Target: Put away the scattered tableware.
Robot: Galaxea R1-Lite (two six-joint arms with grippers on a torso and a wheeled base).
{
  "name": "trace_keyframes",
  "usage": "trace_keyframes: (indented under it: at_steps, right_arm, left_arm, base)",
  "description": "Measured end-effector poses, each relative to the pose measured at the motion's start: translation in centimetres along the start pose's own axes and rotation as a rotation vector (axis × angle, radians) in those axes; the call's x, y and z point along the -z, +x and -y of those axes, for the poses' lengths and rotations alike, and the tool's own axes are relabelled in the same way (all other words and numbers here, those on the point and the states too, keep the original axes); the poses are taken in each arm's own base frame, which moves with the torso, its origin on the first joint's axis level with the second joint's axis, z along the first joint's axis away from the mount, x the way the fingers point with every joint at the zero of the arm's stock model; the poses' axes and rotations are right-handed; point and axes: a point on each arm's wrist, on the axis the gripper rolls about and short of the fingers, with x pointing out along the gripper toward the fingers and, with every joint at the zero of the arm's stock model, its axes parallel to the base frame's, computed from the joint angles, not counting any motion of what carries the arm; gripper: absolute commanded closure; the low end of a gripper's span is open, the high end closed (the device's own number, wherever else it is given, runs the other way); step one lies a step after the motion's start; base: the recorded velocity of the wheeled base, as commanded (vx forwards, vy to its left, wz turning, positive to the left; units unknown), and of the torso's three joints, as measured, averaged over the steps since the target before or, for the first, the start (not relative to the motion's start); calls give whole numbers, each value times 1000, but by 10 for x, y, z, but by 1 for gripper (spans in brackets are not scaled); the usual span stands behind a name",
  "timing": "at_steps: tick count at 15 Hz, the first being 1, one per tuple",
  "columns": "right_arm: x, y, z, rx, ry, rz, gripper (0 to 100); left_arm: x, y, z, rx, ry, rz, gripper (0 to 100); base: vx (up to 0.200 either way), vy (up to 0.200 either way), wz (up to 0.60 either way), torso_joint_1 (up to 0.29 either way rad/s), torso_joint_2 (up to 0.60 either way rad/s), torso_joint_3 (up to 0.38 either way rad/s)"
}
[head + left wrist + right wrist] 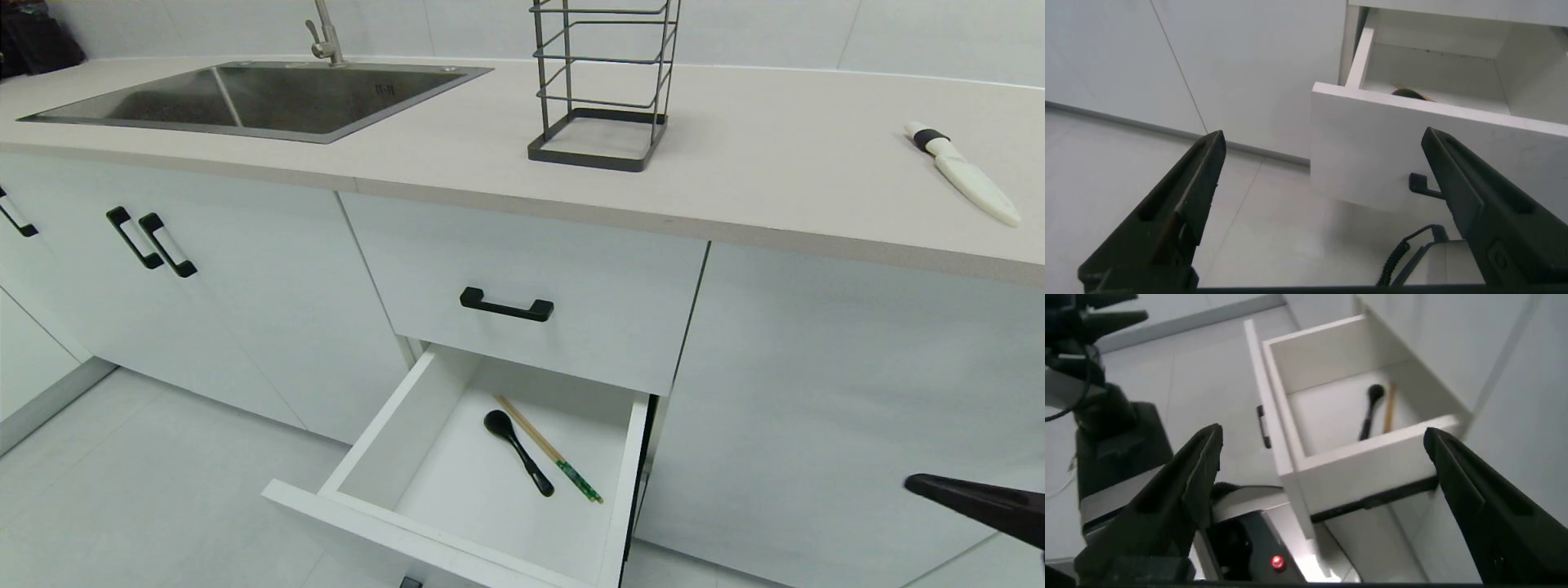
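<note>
Left pincer [1323, 139] is held wide and empty, facing the front of the open drawer [384, 433]. Right pincer [1323, 434] is likewise spread wide, empty, off to the right of it. Black spoon [517, 451] and chopsticks [549, 449] are seen side by side inside the drawer. White knife [963, 173] is found on the tabletop [775, 147], well apart from the wire rack [600, 90].

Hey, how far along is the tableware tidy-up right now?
Done: the black spoon and chopsticks lie in the open drawer. In hand: nothing; the left gripper and right gripper are both open and empty. Left: the white knife on the counter probably goes in, and the drawer is not yet shut.
</note>
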Motion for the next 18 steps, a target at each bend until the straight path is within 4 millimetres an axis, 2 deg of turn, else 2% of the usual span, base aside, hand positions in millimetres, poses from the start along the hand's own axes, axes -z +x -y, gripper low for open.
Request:
trace_keyframes:
  at_steps: [3,6,8,10,13,14,17,18]
  right_arm:
    - [-1,-34,8,266,13,94,0]
    - [3,-57,8,564,-24,137,0]
    - [14,-69,-5,622,-76,161,0]
    - [36,-77,-19,602,-94,140,0]
    - [79,-83,-33,446,-103,-44,0]
    - [84,-85,-35,447,-108,-50,0]
    - [86,-92,-31,787,-49,-8,0]
    - [86,-93,-31,839,-10,18,0]
  left_arm:
    - [0,0,0,0,0,0,0]
    - [0,0,0,0,3,0,0]
    - [0,0,0,0,1,0,0]
    - [0,0,0,-2,0,0,0]
    - [0,0,0,-4,1,0,0]
    - [0,0,0,-5,1,0,0]
    - [-3,0,0,-3,5,27,0]
    - [-5,0,0,-1,8,56,0]
  base:
    - [0,0,0,0,0,0]
    - [0,0,0,0,0,0]
    - [0,0,0,0,0,0]
    - [0,0,0,0,0,0]
    - [0,0,0,0,0,0]
    - [0,0,0,0,0,0]
    - [0,0,0,0,0,0]
    - [0,0,0,0,0,0]
